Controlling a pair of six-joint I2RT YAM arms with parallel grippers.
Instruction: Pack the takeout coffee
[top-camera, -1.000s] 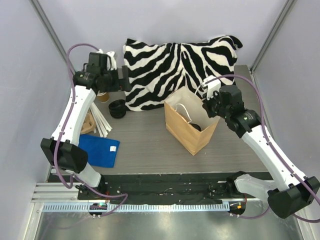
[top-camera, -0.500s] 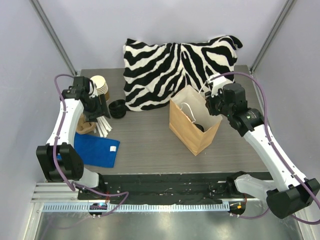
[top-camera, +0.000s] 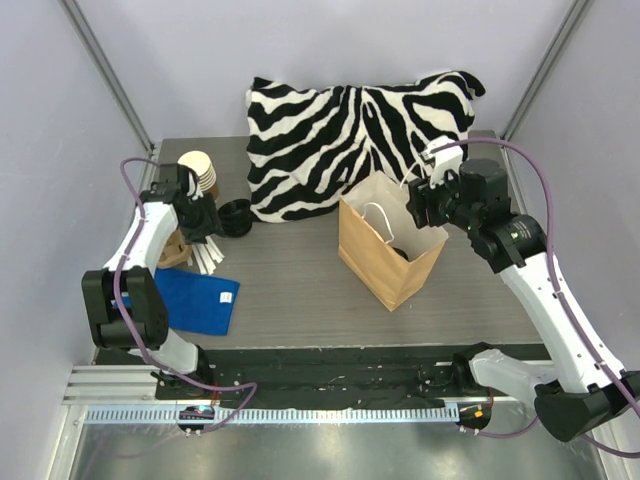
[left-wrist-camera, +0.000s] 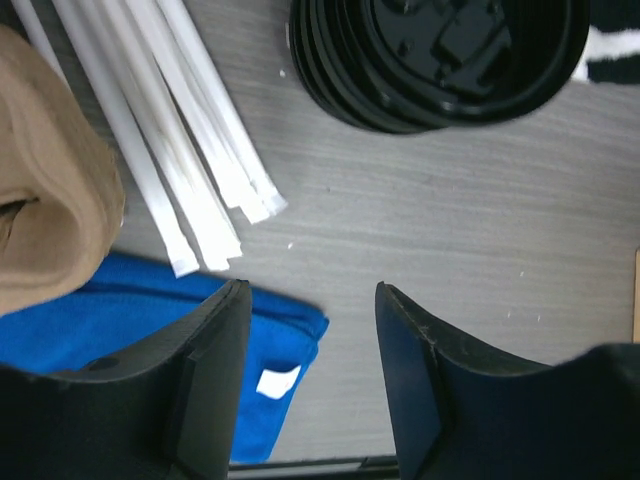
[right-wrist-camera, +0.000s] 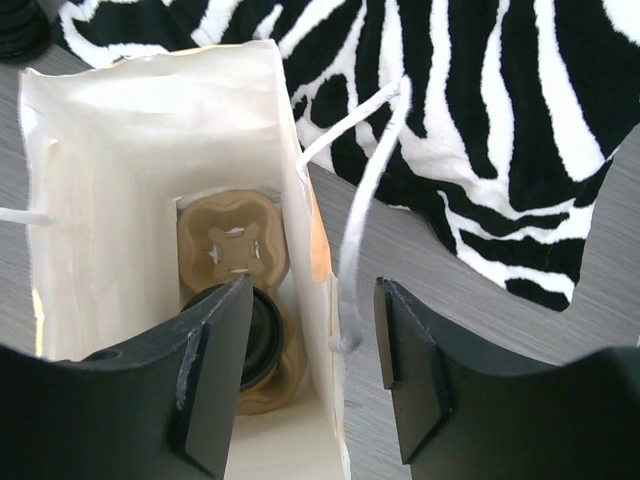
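1. A grey wood-grain table (top-camera: 290, 285) sits between pale walls, with a zebra-print cushion (top-camera: 350, 130) along its back edge.
2. The right gripper (right-wrist-camera: 312, 300) hangs over the mouth of the brown paper bag (top-camera: 385, 265). Its jaws are spread and hold nothing. One side wall of the bag and a white cord handle (right-wrist-camera: 360, 200) lie between its fingers.
3. Inside the bag, the takeout coffee (right-wrist-camera: 265, 335) shows its black lid. It sits in a moulded pulp cup carrier (right-wrist-camera: 232, 240) on the bag's floor and is partly hidden by one finger.
4. The left gripper (left-wrist-camera: 310, 300) is likewise spread and empty, above bare table.
5. A blue cloth (left-wrist-camera: 120, 320) lies under one of its fingers. Paper-wrapped straws (left-wrist-camera: 170, 150) and a stack of black lids (left-wrist-camera: 440, 50) lie farther out.
6. A stack of lidless paper cups (top-camera: 200, 170) stands near the left arm.
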